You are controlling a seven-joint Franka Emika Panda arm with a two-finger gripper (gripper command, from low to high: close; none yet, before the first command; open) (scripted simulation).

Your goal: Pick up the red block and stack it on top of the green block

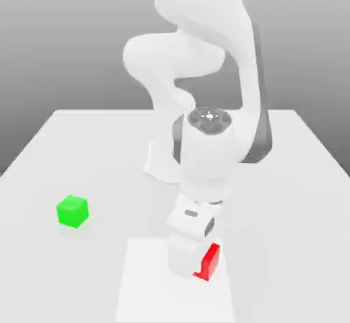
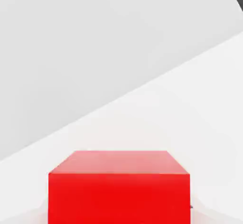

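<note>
Red block [image 1: 208, 263], on the table [image 1: 82, 150] at the gripper [image 1: 190, 263], finger state indeterminable; green block [image 1: 72, 211] well apart toward the exterior view's left; risk: an off-centre or weak grip could let the cube slip in transit.

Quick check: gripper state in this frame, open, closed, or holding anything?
Gripper: down at the red block; whether it is open, closed or gripping cannot be told.
</note>
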